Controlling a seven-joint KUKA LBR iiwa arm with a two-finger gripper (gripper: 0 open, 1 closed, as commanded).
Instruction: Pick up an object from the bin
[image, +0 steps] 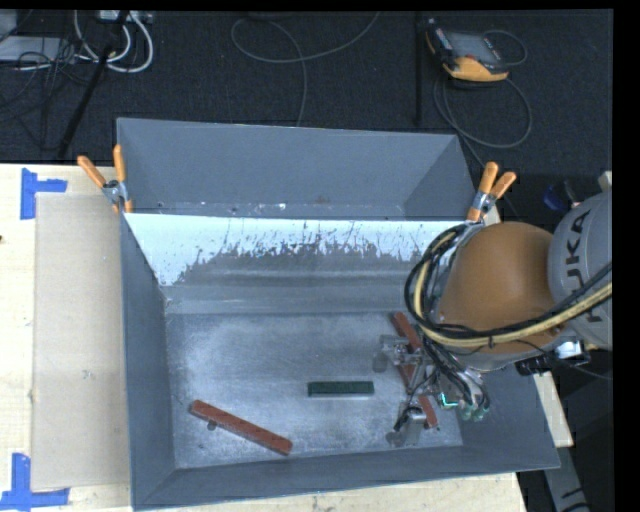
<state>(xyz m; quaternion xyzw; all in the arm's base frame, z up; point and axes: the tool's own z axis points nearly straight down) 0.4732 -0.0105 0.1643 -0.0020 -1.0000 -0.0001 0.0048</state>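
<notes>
While the arm reaches in from the right of the camera view, its end effector hangs low over the right-hand part of the floor of the grey metal bin. A rounded orange-brown cover and a loop of black and yellow cables on the wrist hide much of what lies below. Whether the end effector is released or clenched cannot be told from here, and nothing can be seen held in it.

Three loose things lie in the bin. A narrow reddish-brown piece runs slantwise directly beneath the end effector, partly hidden by it. It cannot be told whether the two touch. A small dark green bar lies flat near the middle of the floor, just beside the end effector on its left. A long reddish-brown strip lies tilted near the front left corner, well apart from the arm.

The step in hand looks like the approach: the end effector is down near the floor, over the narrow reddish-brown piece, with the pick not yet made. That piece is the likeliest target, the dark green bar the next nearest. The next move calls for settling squarely across the thin piece, closing on its narrow sides, and lifting straight up, clear of the sloping right wall.
</notes>
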